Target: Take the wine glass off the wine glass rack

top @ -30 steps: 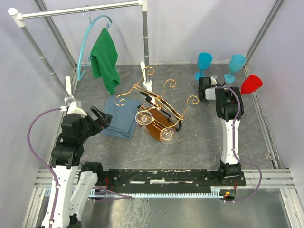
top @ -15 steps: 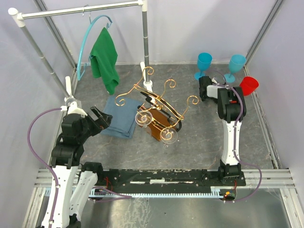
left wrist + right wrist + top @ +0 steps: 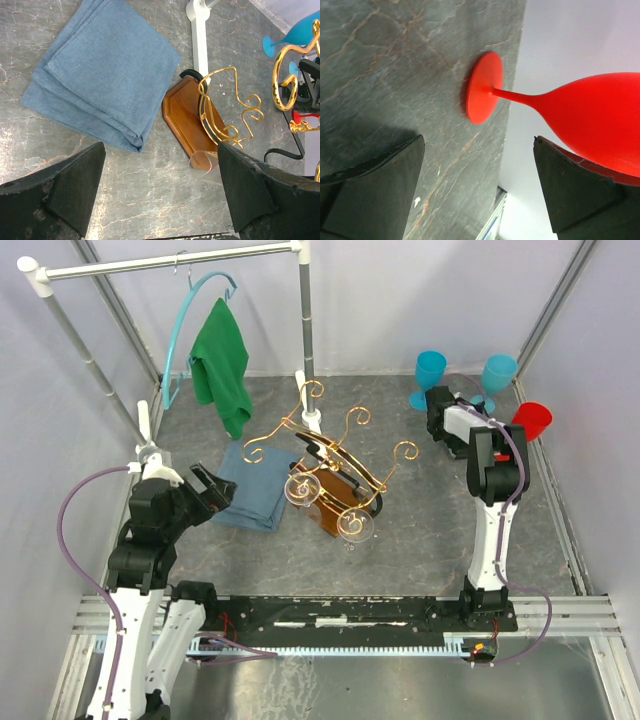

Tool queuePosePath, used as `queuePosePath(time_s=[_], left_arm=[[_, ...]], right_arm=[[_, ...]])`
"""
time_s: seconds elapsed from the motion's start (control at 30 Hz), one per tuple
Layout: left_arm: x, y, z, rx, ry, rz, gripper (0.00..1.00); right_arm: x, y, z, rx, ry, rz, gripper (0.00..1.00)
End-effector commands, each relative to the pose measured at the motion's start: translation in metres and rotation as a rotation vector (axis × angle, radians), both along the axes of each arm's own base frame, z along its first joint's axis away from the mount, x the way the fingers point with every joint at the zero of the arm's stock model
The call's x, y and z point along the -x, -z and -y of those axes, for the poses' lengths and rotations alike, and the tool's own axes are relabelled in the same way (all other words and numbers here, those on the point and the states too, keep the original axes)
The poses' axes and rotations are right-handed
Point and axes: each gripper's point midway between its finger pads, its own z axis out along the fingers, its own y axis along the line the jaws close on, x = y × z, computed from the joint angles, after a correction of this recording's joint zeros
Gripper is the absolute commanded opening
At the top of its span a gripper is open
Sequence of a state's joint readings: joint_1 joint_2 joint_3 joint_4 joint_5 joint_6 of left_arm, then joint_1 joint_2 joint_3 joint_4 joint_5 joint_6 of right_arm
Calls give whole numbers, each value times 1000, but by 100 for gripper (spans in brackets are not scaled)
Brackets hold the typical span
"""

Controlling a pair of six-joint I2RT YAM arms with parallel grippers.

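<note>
Wine glass of opaque red material (image 3: 580, 112) stands upright on the grey marbled table (image 3: 395, 60), well to the right of the gold wire rack with the brown wooden base (image 3: 325, 508), and apart from it. The right gripper (image 3: 480, 185) has its fingers spread wide, with the red stem just ahead of the gap, and they touch nothing. Two clear wine glasses (image 3: 354, 524) hang bowl down from the rack. Left of the rack, the left gripper (image 3: 160, 200) is also spread wide and holds nothing, near the folded blue cloth (image 3: 100, 75).
</note>
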State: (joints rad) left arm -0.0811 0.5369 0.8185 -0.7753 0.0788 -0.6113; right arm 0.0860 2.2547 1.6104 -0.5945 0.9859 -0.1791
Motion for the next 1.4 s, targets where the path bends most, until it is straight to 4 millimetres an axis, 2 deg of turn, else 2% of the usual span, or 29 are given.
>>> queuePosePath(time_s=[0.0, 0.27, 0.43, 0.57, 0.67, 0.87, 0.97, 1.07, 1.17, 1.27, 1.37], left_arm=[[-4, -15, -1, -24, 13, 50, 99], [-4, -13, -1, -23, 10, 47, 99], [-4, -10, -2, -25, 4, 40, 99], [-4, -10, -3, -28, -2, 36, 99], [-4, -10, -5, -31, -11, 36, 99], [-4, -10, -5, -24, -18, 28, 99], [-3, -13, -5, -16, -23, 31, 99], [-1, -27, -10, -25, -49, 56, 99], [-1, -42, -18, -49, -85, 83, 99], [-3, -51, -18, -37, -97, 108, 99], [-7, -61, -4, 33, -49, 145, 99]], right_arm=[[6, 16, -31, -257, -7, 8, 99], [17, 13, -65, -383, -49, -32, 99], [17, -8, -98, -544, -89, 39, 94], [10, -45, -132, -753, -123, 158, 93], [5, -81, -156, -900, -138, 261, 90], [8, -152, -164, -979, -151, 398, 76], [13, -194, -161, -986, -177, 507, 66], [28, -239, -161, -1012, -220, 606, 51], [59, -286, -171, -1104, -285, 717, 45], [99, -306, -207, -1328, -385, 723, 44], [144, -319, -217, -1416, -432, 725, 48]])
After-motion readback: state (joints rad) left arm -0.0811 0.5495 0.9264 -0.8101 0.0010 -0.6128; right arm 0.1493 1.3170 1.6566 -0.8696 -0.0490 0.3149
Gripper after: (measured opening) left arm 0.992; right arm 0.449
